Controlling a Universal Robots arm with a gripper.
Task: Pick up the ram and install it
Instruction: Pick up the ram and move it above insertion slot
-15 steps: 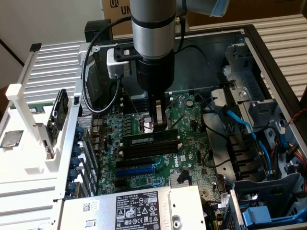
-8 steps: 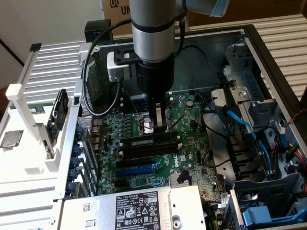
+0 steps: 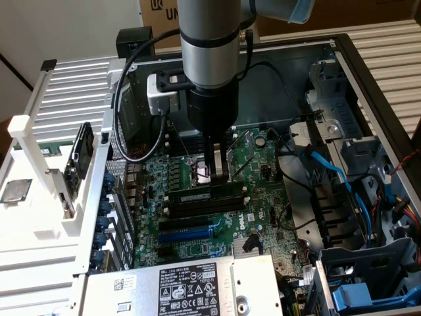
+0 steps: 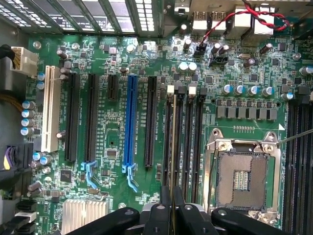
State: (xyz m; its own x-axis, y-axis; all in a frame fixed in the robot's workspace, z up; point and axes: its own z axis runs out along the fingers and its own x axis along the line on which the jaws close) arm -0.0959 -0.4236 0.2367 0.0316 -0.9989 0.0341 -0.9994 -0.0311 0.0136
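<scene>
**Ram pinched edge-on over the memory bank**

The ram [image 4: 173,147] shows in the wrist view as a thin pale edge running lengthways along one of the memory slots [image 4: 188,142], on the side of the bank away from the CPU socket [image 4: 243,178]. The gripper [image 4: 172,197] holds it with narrow jaws, a finger pressed to each flat face. Whether the stick is already down in its slot or rides just above it, I cannot tell.

Several things could go wrong, as I judge it. If the stick sits slightly askew to the slot, or its notch does not meet the key, pressing down could jam it or load the motherboard [image 4: 110,169]. If the white end clips are not swung back, it will not seat. A thin grip on a long stick may also let it tilt, so that one end goes in before the other. The open socket lies near, with its contacts bare, so a slip that way could damage them.

The count:
- One ram and one gripper.
- Four long memory slots in this bank, with more dark slots beyond the socket, too cut off to count.
- One empty socket.
- One blue expansion slot [image 4: 129,122].
- One white slot [image 4: 49,107].
</scene>
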